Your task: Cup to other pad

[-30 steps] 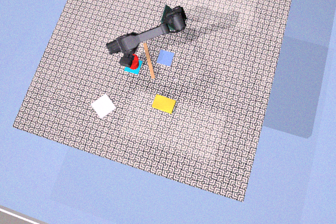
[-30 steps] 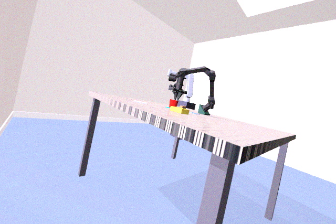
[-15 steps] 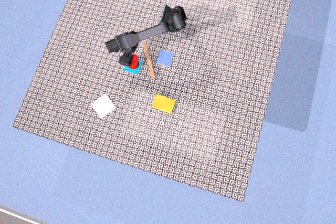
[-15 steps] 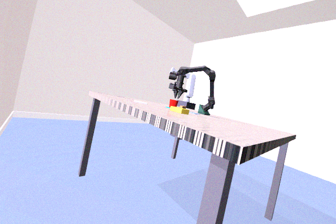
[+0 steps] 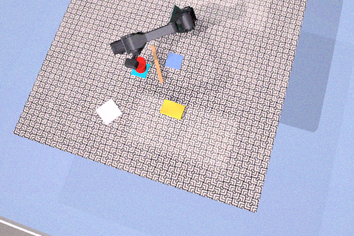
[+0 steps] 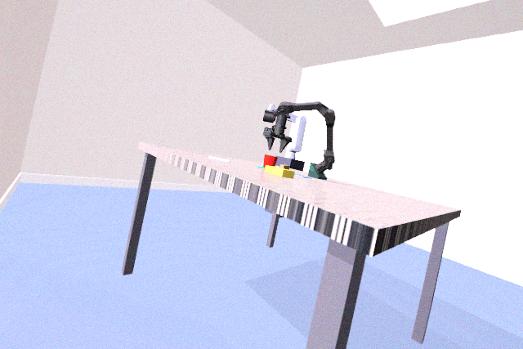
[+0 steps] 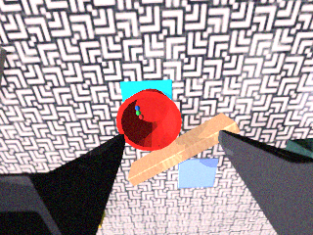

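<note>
Wrist view, jaws: spread wide, released, nothing between them; you see one dark finger lower left, the other lower right.
Gripper: black parallel-jaw gripper hangs above the cup in ext. view, tips pointing down, clear gap to the rim.
Cup: red round open-top cup stands upright on the bright cyan square pad; only the pad's far edge shows past the rim.
Marbles: small blue, green, red marbles sit together inside, against the cup wall.
Divider: light wooden bar lies flat just beside the cup, btw. it and the pale blue square pad.
Other items, top view: yellow rectangular block and white square tile, both well apart from the cup.
Surface: table w/ black-and-white zigzag patterned top.
Arm: dark grey jointed arm reaches from its base to over the cyan pad.
</note>
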Controlling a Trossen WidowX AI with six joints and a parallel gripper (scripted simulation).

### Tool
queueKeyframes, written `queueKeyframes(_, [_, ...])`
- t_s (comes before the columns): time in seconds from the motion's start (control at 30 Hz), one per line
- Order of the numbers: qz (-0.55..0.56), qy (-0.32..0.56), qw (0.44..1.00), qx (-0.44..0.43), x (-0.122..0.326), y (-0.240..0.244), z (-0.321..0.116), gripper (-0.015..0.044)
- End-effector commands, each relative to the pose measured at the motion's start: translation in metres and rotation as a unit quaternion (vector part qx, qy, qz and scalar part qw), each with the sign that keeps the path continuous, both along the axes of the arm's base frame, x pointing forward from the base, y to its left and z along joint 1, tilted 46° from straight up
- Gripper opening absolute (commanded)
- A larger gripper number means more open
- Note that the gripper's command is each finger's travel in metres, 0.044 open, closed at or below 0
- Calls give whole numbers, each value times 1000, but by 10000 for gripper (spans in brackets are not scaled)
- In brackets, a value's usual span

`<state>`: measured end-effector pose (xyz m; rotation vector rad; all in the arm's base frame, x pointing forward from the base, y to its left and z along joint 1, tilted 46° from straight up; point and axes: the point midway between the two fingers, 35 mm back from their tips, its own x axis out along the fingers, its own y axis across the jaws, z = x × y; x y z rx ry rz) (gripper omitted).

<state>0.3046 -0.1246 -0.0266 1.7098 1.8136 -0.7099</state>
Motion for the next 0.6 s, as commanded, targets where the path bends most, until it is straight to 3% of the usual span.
queueKeyframes(0.0, [3,0,1000,-3,1,-10,8,440])
queueKeyframes(0.57, [1,-2,1000,-4,6,-33,33,440])
